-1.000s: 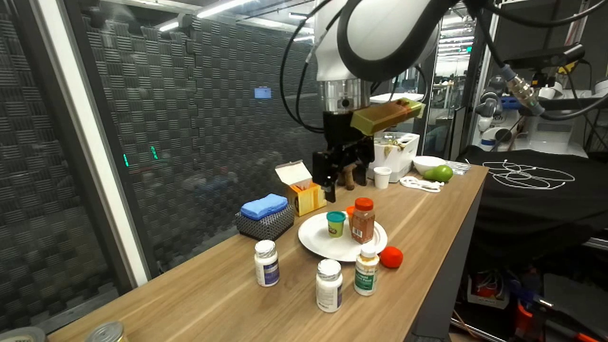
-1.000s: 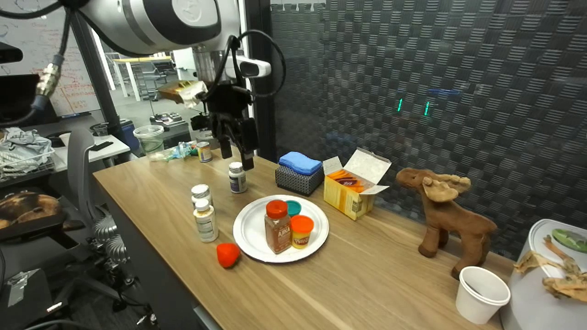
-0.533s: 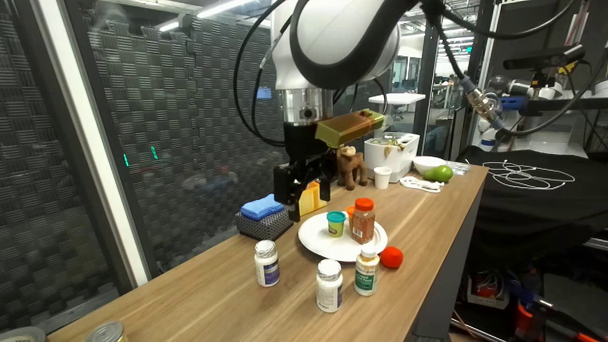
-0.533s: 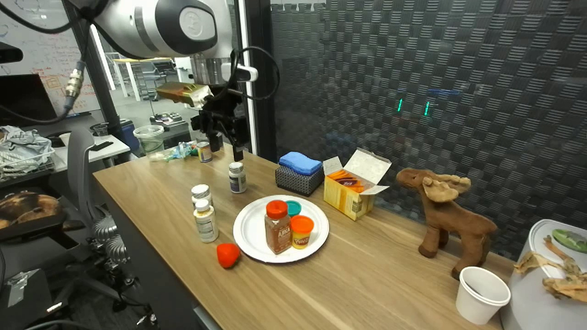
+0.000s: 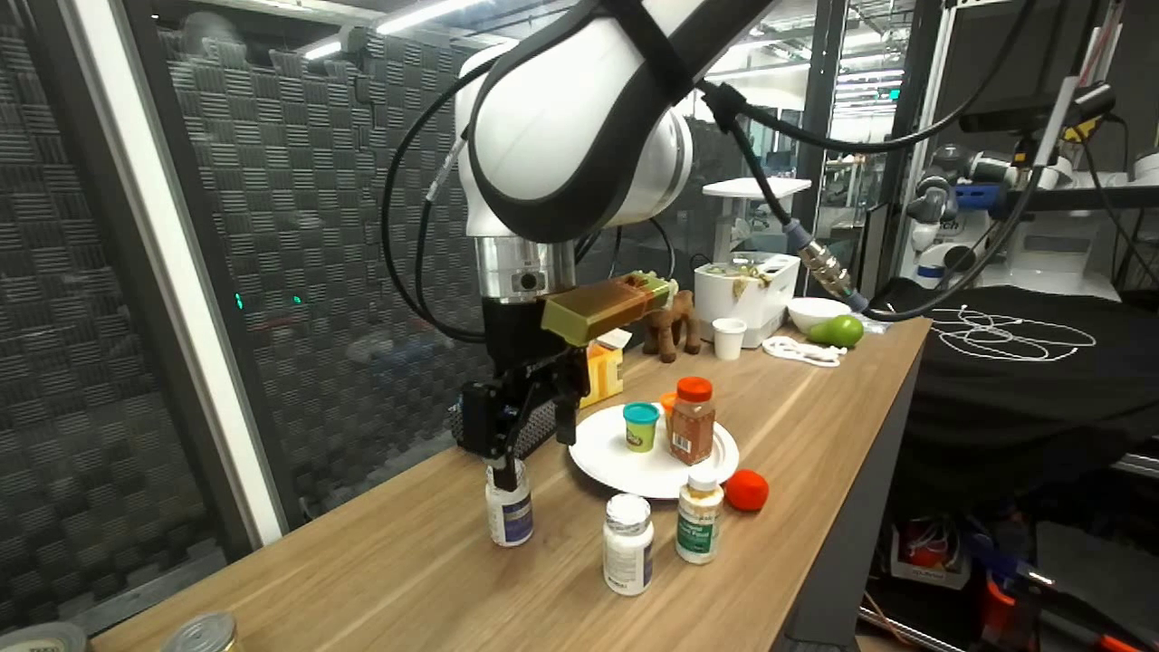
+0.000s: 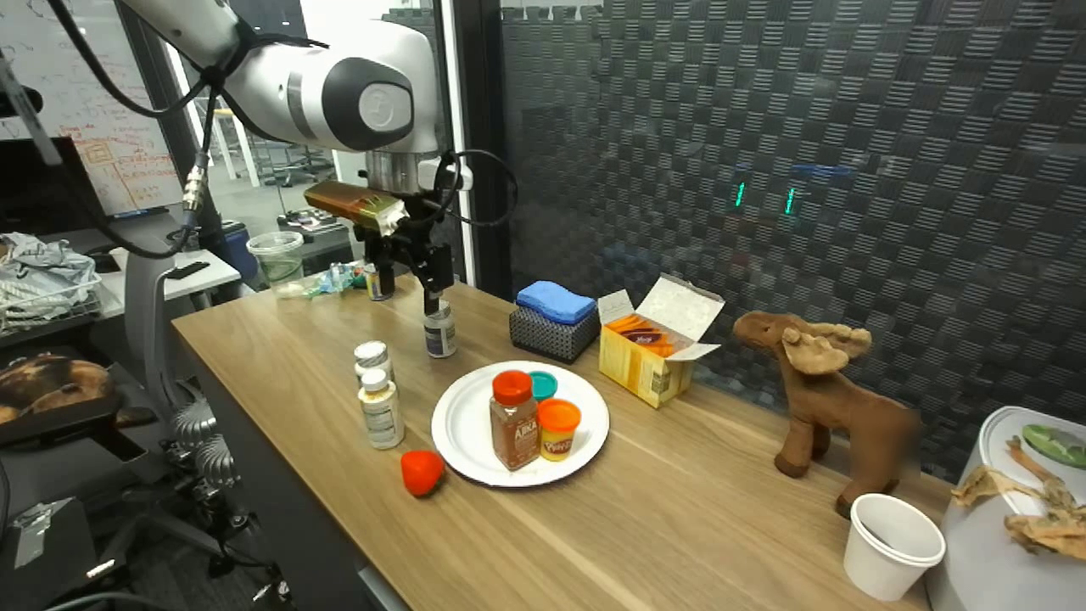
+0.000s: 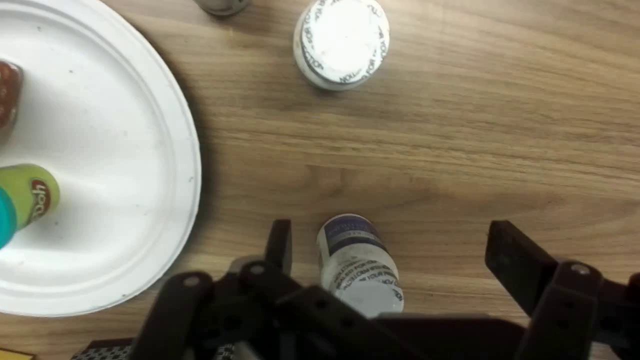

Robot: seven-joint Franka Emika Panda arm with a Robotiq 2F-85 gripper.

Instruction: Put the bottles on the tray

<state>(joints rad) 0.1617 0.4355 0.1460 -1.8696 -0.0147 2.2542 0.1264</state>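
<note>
My gripper (image 5: pixel 536 460) is low over the table, its jaws wide apart. In the wrist view a white bottle with a purple label (image 7: pixel 352 250) stands between the open fingers, closer to the left one and apart from both. Its cap is partly hidden by a finger in an exterior view. A second white bottle (image 5: pixel 627 552) and a green-labelled bottle (image 5: pixel 698 525) stand upright nearby on the table. The tray, a round white plate (image 6: pixel 462 416), carries an orange-red bottle with a red cap (image 6: pixel 514 428), a teal-lidded tub (image 5: pixel 640 430) and an orange-lidded tub (image 6: pixel 557 431).
A red object (image 6: pixel 422 472) lies by the plate's rim. Along the wall stand a black mesh box (image 6: pixel 551 333) with a blue sponge (image 6: pixel 556 300), an open yellow box (image 6: pixel 640 373) and a toy moose (image 6: pixel 827 399). A can (image 5: pixel 204 634) stands at the near end.
From above the table farther back, my gripper has travelled over to the purple-labelled bottle and come down, staying open. Bottles, tubs and plate have kept their places.
</note>
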